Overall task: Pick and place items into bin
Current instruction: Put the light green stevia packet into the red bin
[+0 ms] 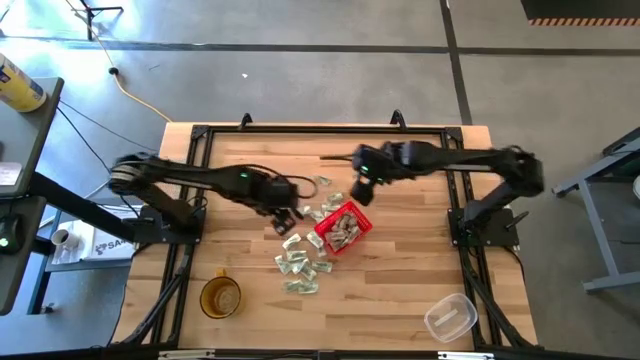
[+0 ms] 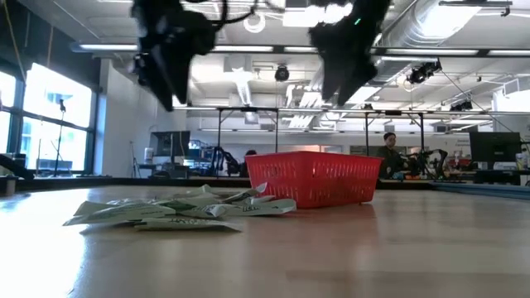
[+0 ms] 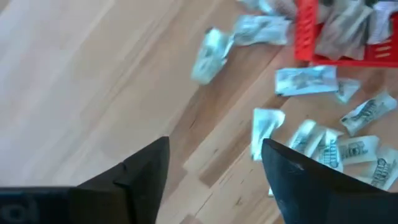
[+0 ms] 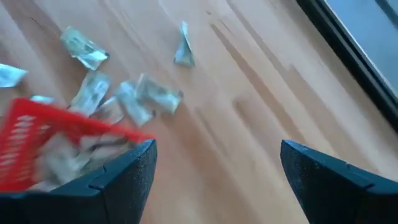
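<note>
The red perforated basket (image 1: 342,228) stands near the table's middle with several green-and-white packets inside; in the low view the basket (image 2: 313,178) sits behind a flat pile of packets (image 2: 178,210). More packets (image 1: 300,265) lie on the wood toward the near side, and others (image 1: 325,188) toward the far side. My left gripper (image 1: 288,213) hovers open just left of the basket, above bare wood with packets (image 3: 264,124) ahead of it. My right gripper (image 1: 362,190) hovers open just beyond the basket's far corner (image 4: 56,127), holding nothing.
An amber round cup (image 1: 220,297) stands near the table's near-left side. A clear plastic container (image 1: 450,316) lies at the near-right corner. Black frame rails (image 1: 320,128) run along the table's far edge and sides. Bare wood shows right of the basket.
</note>
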